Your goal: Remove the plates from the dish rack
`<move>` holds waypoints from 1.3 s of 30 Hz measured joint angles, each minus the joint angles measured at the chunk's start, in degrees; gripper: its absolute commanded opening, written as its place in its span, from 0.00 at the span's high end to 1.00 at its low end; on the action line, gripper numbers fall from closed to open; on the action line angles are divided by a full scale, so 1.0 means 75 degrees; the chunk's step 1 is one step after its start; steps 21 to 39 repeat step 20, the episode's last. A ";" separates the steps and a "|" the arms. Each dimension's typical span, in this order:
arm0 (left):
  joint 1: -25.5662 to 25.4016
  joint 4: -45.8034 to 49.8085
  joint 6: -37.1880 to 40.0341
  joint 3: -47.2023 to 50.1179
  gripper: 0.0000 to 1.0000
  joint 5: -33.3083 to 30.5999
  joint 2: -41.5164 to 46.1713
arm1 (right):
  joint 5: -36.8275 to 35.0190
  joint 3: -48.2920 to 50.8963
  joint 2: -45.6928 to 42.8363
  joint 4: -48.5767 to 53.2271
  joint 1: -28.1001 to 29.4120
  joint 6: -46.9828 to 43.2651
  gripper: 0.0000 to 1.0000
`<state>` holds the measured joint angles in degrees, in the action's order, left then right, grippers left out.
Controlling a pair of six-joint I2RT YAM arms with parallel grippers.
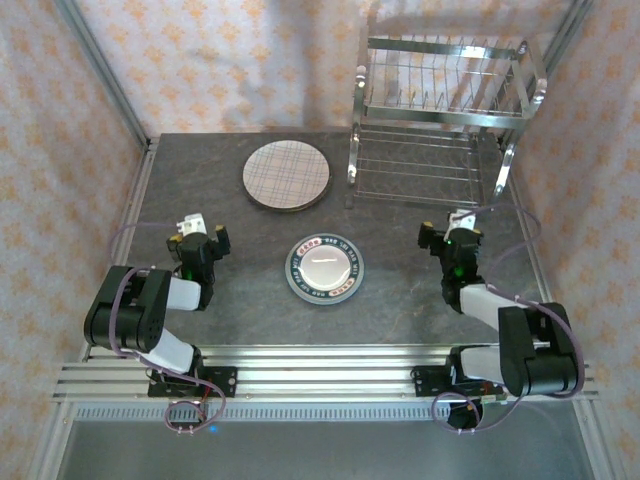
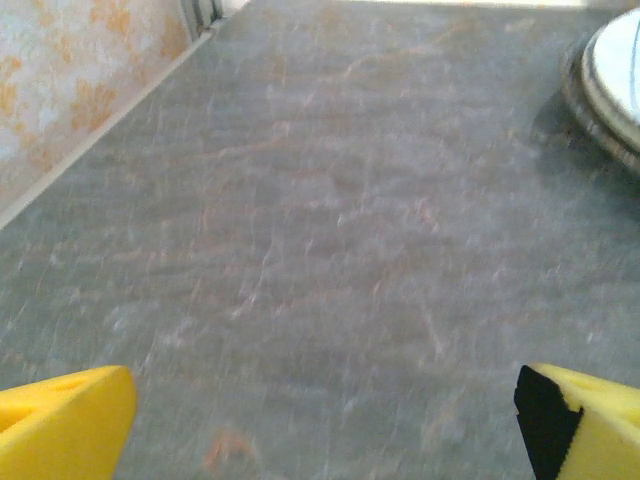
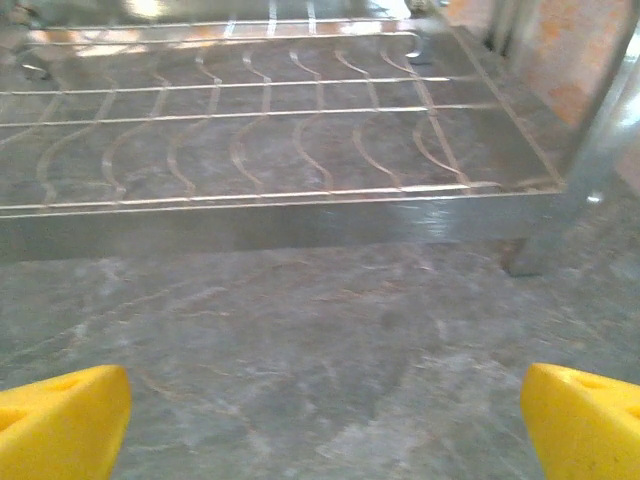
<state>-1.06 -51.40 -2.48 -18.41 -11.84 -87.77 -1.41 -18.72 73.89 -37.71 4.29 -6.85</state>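
Table [image 1: 400,290]: dish rack [image 1: 440,110] at far right. The plaid plate [image 1: 286,175] lies flat just left of rack; the dark-rimmed plate [image 1: 325,268] nearer, also left of rack. The right claw [image 3: 325,420] faces rack's lower shelf, wide open, nothing held. The left claw [image 2: 320,420] well left of rack, dark-rimmed plate at its right, wide open, nothing held
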 measured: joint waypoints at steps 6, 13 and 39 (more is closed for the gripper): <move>0.0000 -0.0210 0.0000 -0.0274 0.00 0.0038 0.0003 | 0.0396 -0.0239 0.1795 -0.0982 -0.0297 0.0111 0.01; 0.0000 -0.0207 0.0003 -0.0274 0.00 0.0067 0.0003 | 0.0391 -0.0478 0.1856 -0.0947 -0.0300 0.0233 0.01; 0.0000 -0.0207 0.0003 -0.0277 0.00 0.0079 0.0003 | 0.0326 -0.0603 0.1856 -0.0898 -0.0303 0.0338 0.01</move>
